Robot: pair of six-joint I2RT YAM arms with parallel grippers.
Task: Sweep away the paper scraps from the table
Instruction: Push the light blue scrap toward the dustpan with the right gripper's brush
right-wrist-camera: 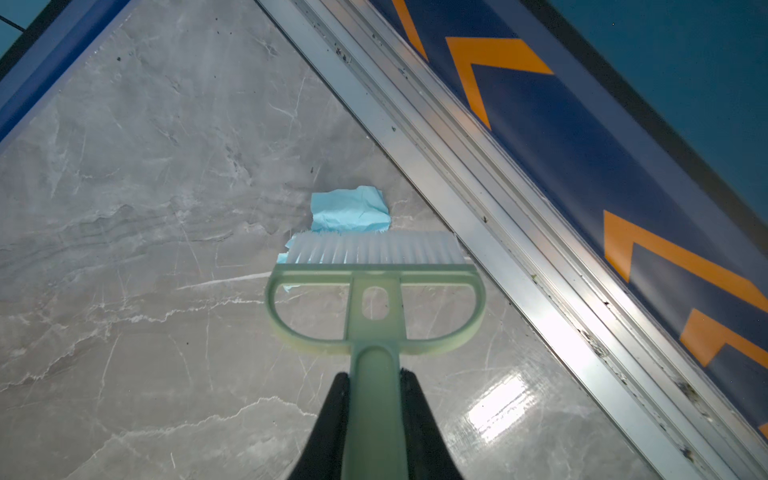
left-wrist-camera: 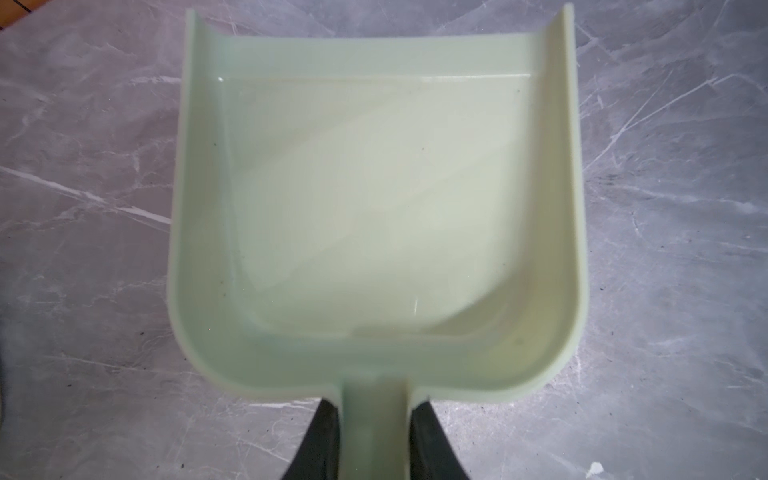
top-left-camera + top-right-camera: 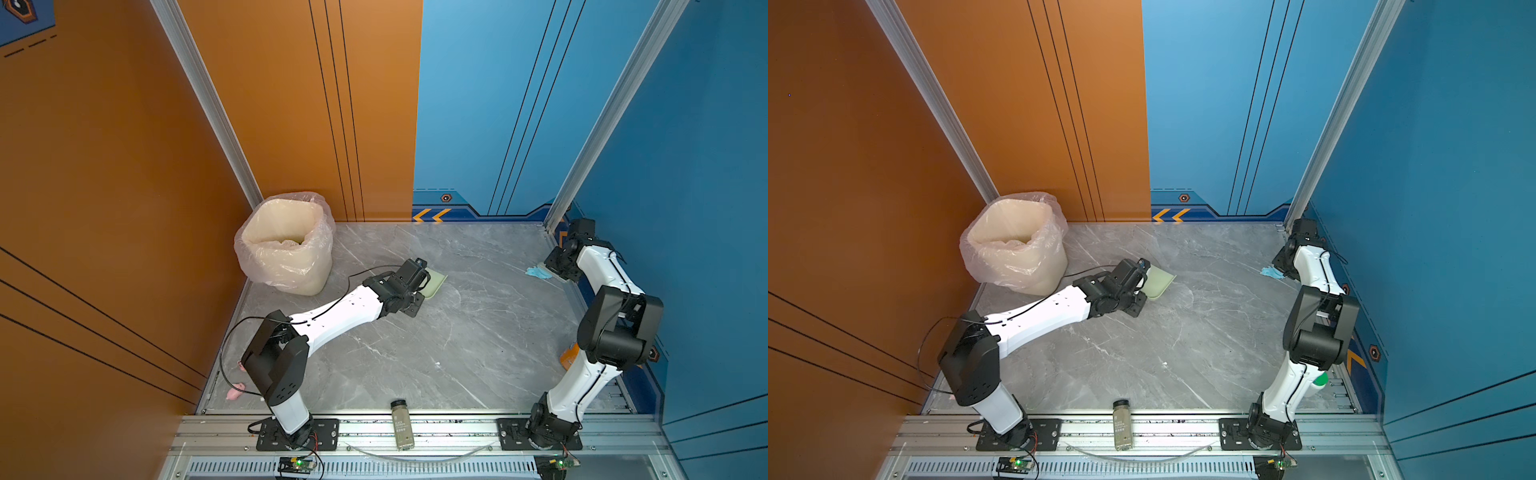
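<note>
One light blue paper scrap (image 1: 351,210) lies crumpled on the grey marble table (image 3: 457,332) at its far right edge, and both top views show it (image 3: 533,272) (image 3: 1268,272). My right gripper (image 1: 374,386) is shut on the handle of a pale green brush (image 1: 376,307). The brush's white bristles (image 1: 374,249) rest on the near side of the scrap. My left gripper (image 2: 376,415) is shut on the handle of the pale green dustpan (image 2: 374,199). The empty dustpan is held out over the middle of the table.
A cream bin (image 3: 286,245) lined with a clear bag stands at the back left. Pink pig figurines (image 3: 236,390) lie at the front left corner. A bottle (image 3: 402,424) lies on the front aluminium rail. The aluminium side rail (image 1: 478,208) runs just beside the brush.
</note>
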